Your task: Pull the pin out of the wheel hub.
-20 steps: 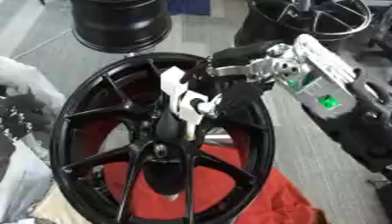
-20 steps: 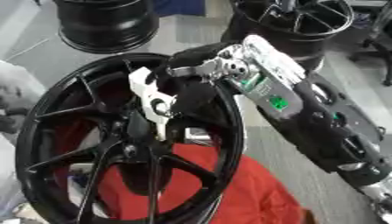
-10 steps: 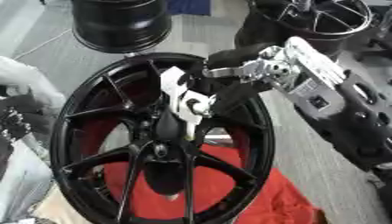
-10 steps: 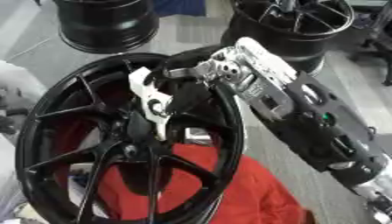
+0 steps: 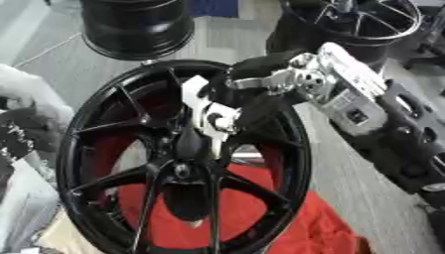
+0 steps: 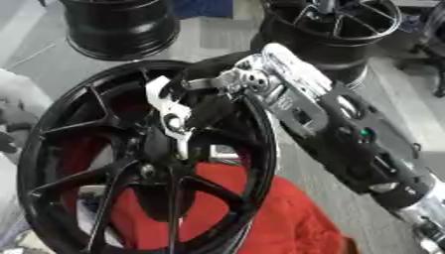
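Note:
A large black spoked wheel (image 5: 104, 124) lies flat in front of me, its hub (image 5: 187, 166) near the middle of the view. A white pin piece with a round silver end (image 5: 211, 115) stands just above the hub. My right hand (image 5: 257, 67) comes in from the right on a silver and black arm, its dark fingers curled round the upper part of the pin. At the left edge a dark and white shape (image 5: 19, 136) shows, perhaps my left hand; I cannot make out its fingers.
A red cloth (image 5: 287, 223) lies under the wheel and spreads to the lower right. Two more black wheels stand behind, one at the back left (image 5: 139, 27) and one at the back right (image 5: 352, 22). Grey floor lies between them.
My right forearm has turned a little, so the green light on it no longer shows in the left eye view. The pin stays in the hand above the hub, barely shifted.

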You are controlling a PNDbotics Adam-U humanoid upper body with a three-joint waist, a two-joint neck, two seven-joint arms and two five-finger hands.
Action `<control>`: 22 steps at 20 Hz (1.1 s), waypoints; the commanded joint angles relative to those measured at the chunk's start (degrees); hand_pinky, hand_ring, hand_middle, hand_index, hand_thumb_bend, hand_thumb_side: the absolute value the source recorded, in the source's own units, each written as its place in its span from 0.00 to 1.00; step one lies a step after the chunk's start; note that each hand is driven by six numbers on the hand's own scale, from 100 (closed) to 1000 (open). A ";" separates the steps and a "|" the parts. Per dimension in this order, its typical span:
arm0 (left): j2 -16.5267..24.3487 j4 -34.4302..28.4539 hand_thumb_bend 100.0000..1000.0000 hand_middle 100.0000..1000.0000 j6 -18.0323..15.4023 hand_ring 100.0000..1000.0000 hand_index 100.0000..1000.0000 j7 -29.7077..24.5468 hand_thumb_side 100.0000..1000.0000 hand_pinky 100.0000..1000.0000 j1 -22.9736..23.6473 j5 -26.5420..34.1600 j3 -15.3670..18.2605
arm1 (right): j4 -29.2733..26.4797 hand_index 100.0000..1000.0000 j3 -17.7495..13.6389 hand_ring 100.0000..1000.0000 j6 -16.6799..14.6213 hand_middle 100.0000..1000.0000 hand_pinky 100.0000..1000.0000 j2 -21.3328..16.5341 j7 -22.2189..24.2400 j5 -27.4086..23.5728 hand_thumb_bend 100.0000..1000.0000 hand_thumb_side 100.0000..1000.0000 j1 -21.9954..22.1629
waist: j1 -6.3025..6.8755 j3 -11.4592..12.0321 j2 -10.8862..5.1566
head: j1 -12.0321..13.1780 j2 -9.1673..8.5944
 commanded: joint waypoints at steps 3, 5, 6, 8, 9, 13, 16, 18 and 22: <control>0.54 -1.21 0.00 0.63 -0.01 0.56 0.76 -0.18 0.87 0.53 -0.64 0.21 -0.02 | 0.70 0.98 -0.02 0.80 -0.04 0.84 0.73 -0.30 -0.04 0.80 0.00 0.86 -0.98 | 0.28 0.09 -0.56 | -0.20 -0.14; 0.54 -1.21 0.00 0.63 -0.01 0.56 0.76 -0.20 0.87 0.53 -0.65 0.23 -0.04 | 1.10 0.98 0.08 0.82 -0.09 0.84 0.74 -0.16 -0.04 1.08 0.00 0.85 -0.95 | 0.29 0.11 -0.55 | -0.21 -0.14; 0.53 -1.21 0.00 0.63 -0.01 0.56 0.76 -0.22 0.87 0.53 -0.66 0.23 -0.05 | 1.30 0.98 0.12 0.84 -0.14 0.85 0.75 -0.09 -0.04 1.29 0.00 0.85 -0.94 | 0.30 0.13 -0.54 | -0.22 -0.14; 0.52 -1.22 0.00 0.63 -0.02 0.56 0.76 -0.23 0.87 0.53 -0.69 0.25 -0.05 | 1.76 0.98 0.20 0.87 -0.29 0.86 0.78 0.01 -0.04 1.82 0.00 0.85 -0.88 | 0.32 0.17 -0.51 | -0.23 -0.14; 0.52 -1.23 0.00 0.63 -0.02 0.56 0.76 -0.22 0.87 0.53 -0.70 0.26 -0.05 | 1.99 0.98 0.23 0.87 -0.39 0.86 0.78 0.05 -0.04 2.19 0.00 0.85 -0.85 | 0.32 0.19 -0.50 | -0.25 -0.14; 0.51 -1.24 0.00 0.63 -0.02 0.56 0.76 -0.25 0.87 0.53 -0.71 0.28 -0.07 | 2.91 0.98 0.31 0.88 -0.81 0.86 0.78 0.28 -0.04 3.05 0.00 0.86 -0.72 | 0.33 0.22 -0.46 | -0.31 -0.14; 0.51 -1.25 0.00 0.63 -0.01 0.56 0.76 -0.24 0.87 0.53 -0.72 0.28 -0.05 | 3.35 0.98 0.45 0.87 -1.05 0.86 0.77 0.42 -0.04 3.15 0.00 0.85 -0.64 | 0.35 0.23 -0.43 | -0.29 -0.14; 0.51 -1.26 0.00 0.63 -0.02 0.56 0.76 -0.26 0.87 0.53 -0.74 0.29 -0.05 | 3.48 0.98 0.63 0.86 -1.20 0.86 0.76 0.45 -0.04 3.07 0.00 0.84 -0.59 | 0.36 0.22 -0.42 | -0.31 -0.14; 0.53 -1.25 0.00 0.63 -0.01 0.56 0.76 -0.27 0.87 0.53 -0.74 0.31 -0.03 | 3.59 0.96 1.13 0.80 -1.50 0.83 0.72 0.29 -0.04 2.86 0.00 0.73 -0.47 | 0.37 0.20 -0.43 | -0.29 -0.14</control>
